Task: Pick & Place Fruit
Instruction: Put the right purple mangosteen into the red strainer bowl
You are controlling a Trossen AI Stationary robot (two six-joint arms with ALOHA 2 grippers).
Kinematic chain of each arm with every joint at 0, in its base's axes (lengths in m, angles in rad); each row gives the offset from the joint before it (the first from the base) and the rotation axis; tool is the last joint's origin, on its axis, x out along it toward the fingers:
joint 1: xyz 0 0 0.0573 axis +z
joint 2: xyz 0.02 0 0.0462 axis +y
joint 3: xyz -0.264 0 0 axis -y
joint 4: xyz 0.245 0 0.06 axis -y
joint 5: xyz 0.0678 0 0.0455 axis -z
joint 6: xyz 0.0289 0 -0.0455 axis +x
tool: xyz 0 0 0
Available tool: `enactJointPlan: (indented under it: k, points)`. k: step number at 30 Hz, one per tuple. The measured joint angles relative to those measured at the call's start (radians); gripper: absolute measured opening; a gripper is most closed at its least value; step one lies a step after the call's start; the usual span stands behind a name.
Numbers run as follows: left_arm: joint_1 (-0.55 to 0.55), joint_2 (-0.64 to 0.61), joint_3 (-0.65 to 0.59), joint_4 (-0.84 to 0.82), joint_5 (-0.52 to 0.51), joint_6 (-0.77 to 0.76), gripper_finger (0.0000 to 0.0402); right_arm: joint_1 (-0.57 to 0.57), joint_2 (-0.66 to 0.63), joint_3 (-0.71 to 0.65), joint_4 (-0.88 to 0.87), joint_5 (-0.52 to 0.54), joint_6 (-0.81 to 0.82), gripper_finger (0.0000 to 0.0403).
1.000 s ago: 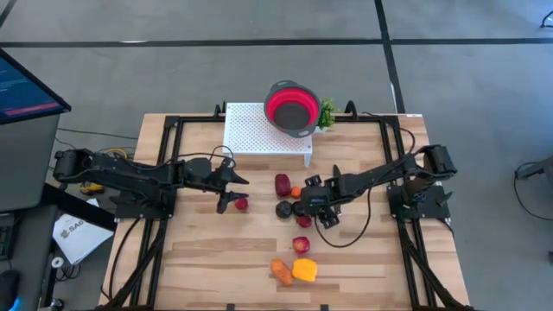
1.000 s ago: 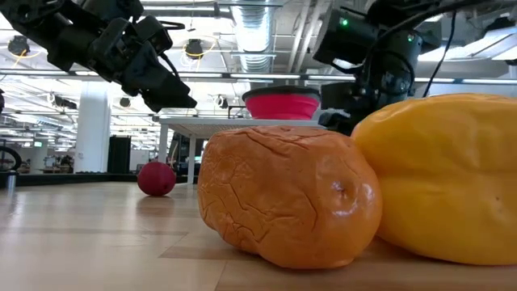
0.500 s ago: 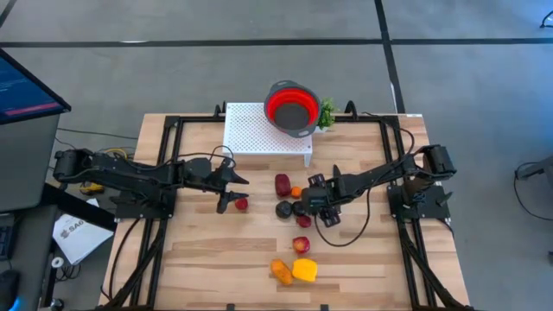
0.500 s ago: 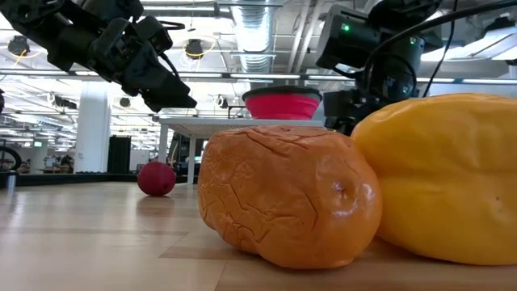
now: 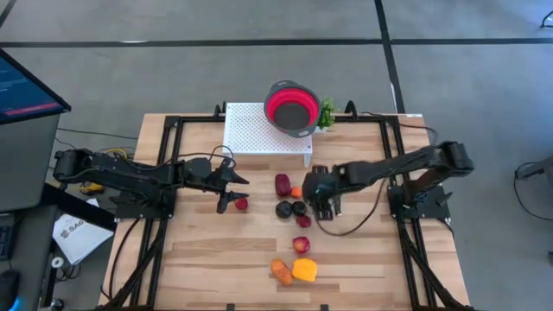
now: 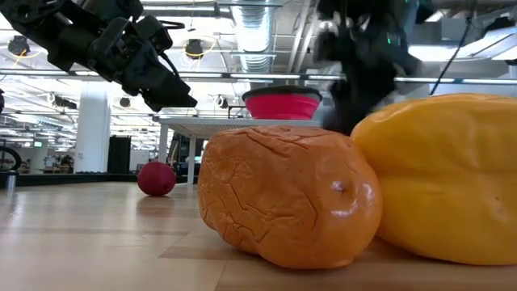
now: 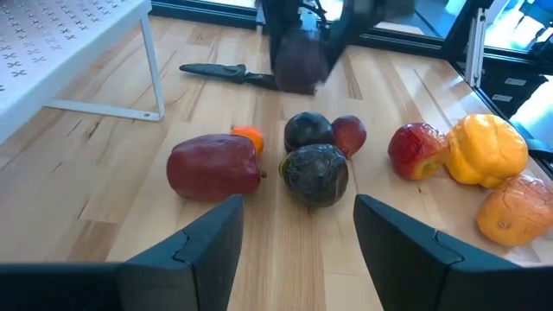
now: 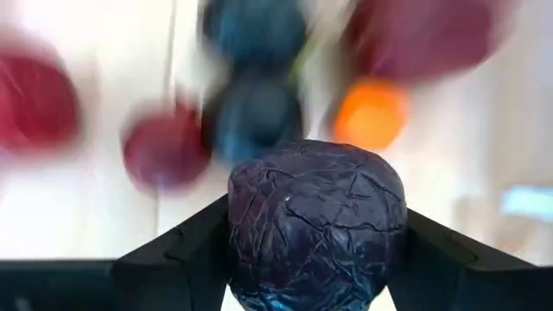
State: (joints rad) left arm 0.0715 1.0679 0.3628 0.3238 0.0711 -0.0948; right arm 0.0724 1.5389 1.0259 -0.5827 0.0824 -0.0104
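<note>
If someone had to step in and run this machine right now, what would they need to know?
Right hand: shut on a dark purple fruit, above the fruit cluster mid-table.
Left hand: open, empty, hovering by a small red fruit.
Red bowl: on the white rack, no fruit visible inside.
Left: two dark fruits, maroon, red, orange and yellow pieces lie on the table.

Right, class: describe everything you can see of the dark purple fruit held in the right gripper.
The dark purple fruit is roundish, with a crinkled, slightly shiny skin like foil or wrinkled plastic. It sits clamped between the right gripper's two dark fingers, which press on its two sides. It appears lifted off the table, above the cluster of other fruit near the table's middle. Its underside is hidden, and nothing but the fingers seems to touch it.
</note>
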Motion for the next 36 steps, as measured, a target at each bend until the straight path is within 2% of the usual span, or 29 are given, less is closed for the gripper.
enactJointPlan:
  k: [3, 7, 11, 14, 21, 30, 36]
  points:
    - [0.0, 0.0, 0.0, 0.008, 0.0, 0.0, 0.0213, -0.04, -0.102, 0.0, 0.117, -0.012, 0.02, 0.0235]
    - [0.0, 0.0, 0.0, 0.022, -0.002, 0.007, 0.0213, -0.121, -0.189, 0.001, 0.401, -0.034, 0.02, 0.0236]
    - [0.0, 0.0, 0.0, 0.032, -0.035, 0.01, 0.0213, -0.245, -0.198, 0.002, 0.694, -0.033, 0.083, 0.0239]
    - [0.0, 0.0, 0.0, 0.041, -0.058, 0.011, 0.0213, -0.35, -0.159, 0.023, 0.798, -0.033, 0.165, 0.0239]
    - [0.0, 0.0, 0.0, 0.077, -0.128, 0.011, 0.0213, -0.521, 0.006, 0.168, 0.764, -0.032, 0.301, 0.0239]
    - [0.0, 0.0, 0.0, 0.082, -0.132, 0.011, 0.0213, -0.596, 0.226, 0.455, 0.385, -0.03, 0.299, 0.024]
    - [-0.001, 0.0, 0.0, 0.083, -0.132, 0.011, 0.0213, -0.613, 0.33, 0.603, 0.229, -0.029, 0.248, 0.024]
